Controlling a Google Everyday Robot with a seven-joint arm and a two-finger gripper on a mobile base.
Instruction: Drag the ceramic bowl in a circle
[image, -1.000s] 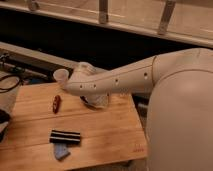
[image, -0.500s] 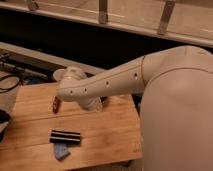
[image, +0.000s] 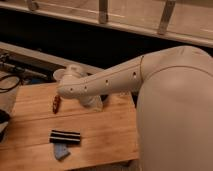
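- The room behind was dark, with a black wall (image: 100, 45) and a glass railing (image: 135, 12) on metal posts (image: 103, 11) along the top.
- In front of it lay a flat wooden table (image: 112, 142), light brown, with the grain lines running left to right.
- My arm (image: 115, 80) was white, round and smooth, with a row of little dark dots. It reached from my big white body (image: 175, 115) on the right across the back part of the table.
- My gripper (image: 94, 103) hung under the far end of the arm, well above the wood near the back edge. I could not tell if it was spread wide or squeezed together.
- A small red-brown thing (image: 56, 103), long and thin, lay just left of the gripper. It pointed away from the front edge.
- Nearer the front lay a black block (image: 65, 136) with pale stripes, its long side going left to right.
- A little blue scrap (image: 61, 151) lay just below the block, near the front edge.
- Dark cables (image: 7, 82) curled at the left, off the wood, and a dark lump (image: 2, 122) sat at the left edge.
- A dark bit of the ceramic bowl showed just right of my gripper. My arm covered much of the back of the table, so I could not tell which way the bowl sat.
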